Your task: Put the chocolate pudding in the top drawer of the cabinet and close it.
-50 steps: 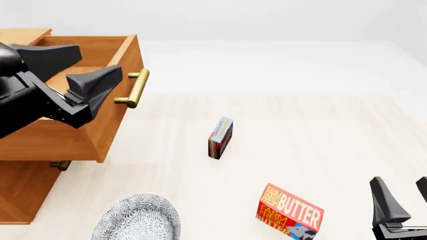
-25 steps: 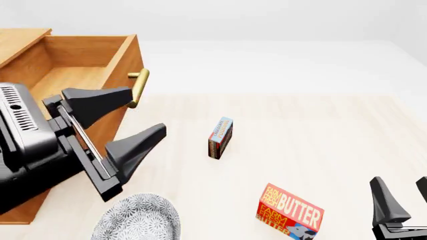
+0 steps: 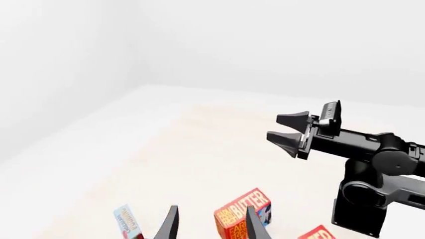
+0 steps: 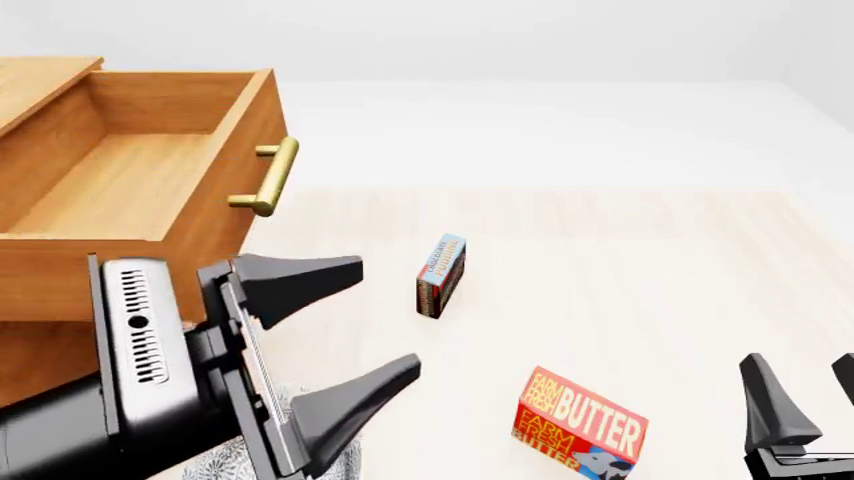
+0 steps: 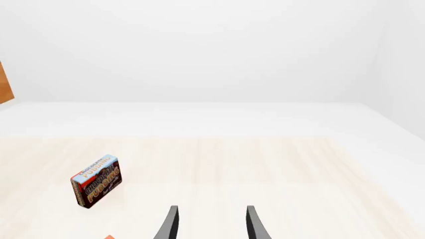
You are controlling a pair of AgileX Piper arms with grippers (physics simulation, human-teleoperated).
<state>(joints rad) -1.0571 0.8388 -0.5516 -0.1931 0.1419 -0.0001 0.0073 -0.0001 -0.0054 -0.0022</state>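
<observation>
The chocolate pudding stands on edge on the table's middle, right of the cabinet. It also shows in the right wrist view and the left wrist view. The top drawer is pulled out and empty, its brass handle facing right. My left gripper is open and empty, low in front of the cabinet, its fingers pointing toward the pudding from a short way off. My right gripper is open and empty at the near right corner.
A red BUTTER box stands near the front, between the grippers. A patterned bowl lies mostly hidden under my left gripper. In the left wrist view a second red box shows beside the right arm.
My left gripper has moved from beside the open drawer down and toward the near side, now in front of the cabinet, still open. The right arm and the pudding have not moved.
</observation>
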